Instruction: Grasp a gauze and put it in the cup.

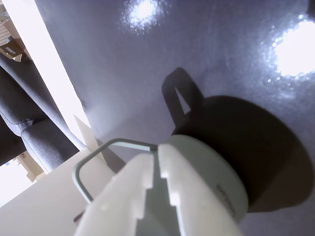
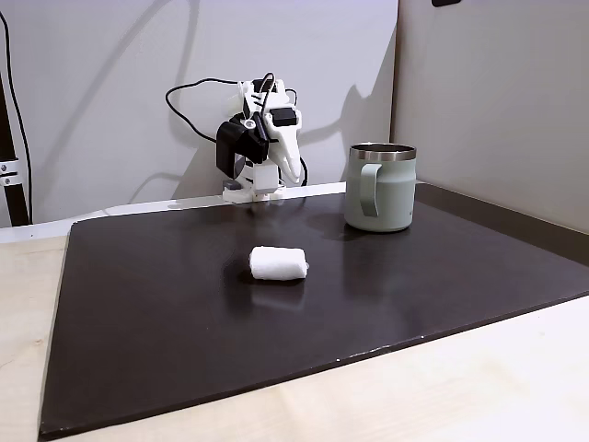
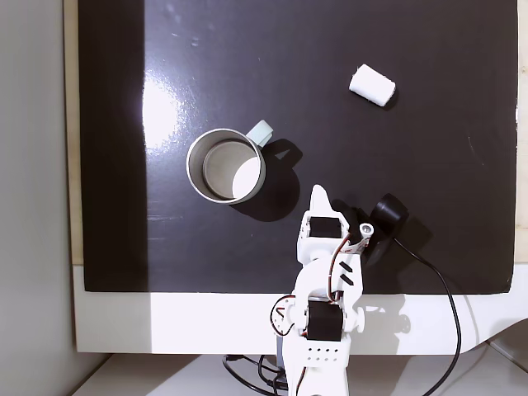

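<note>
White soft gauze roll (image 2: pixel 277 263) lies well apart from the sage-green steel-rimmed cup (image 2: pixel 380 187), white gripper (image 3: pixel 319 195) fingers together.

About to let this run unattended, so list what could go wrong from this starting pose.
1. The small white fabric gauze roll lies on its side on the glossy dark mat; it may roll or slide when pinched.
2. The pale green steel-rimmed mug stands close beside the folded arm, so the white hand could clip its rim or handle while swinging out.
3. The mug's mouth is wide, but an off-centre drop could bounce off.
</note>
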Controlling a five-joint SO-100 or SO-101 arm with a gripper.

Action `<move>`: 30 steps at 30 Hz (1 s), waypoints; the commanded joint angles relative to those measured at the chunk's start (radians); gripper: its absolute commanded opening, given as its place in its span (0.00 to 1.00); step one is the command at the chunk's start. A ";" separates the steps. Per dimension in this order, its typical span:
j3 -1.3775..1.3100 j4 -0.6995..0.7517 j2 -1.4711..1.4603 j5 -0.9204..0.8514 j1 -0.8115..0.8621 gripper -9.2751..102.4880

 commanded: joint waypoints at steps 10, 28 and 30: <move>0.023 -0.115 0.009 -0.054 -0.078 0.08; -0.106 -0.078 -0.002 -0.043 -0.075 0.08; -0.144 -0.075 -0.038 -0.031 -0.083 0.08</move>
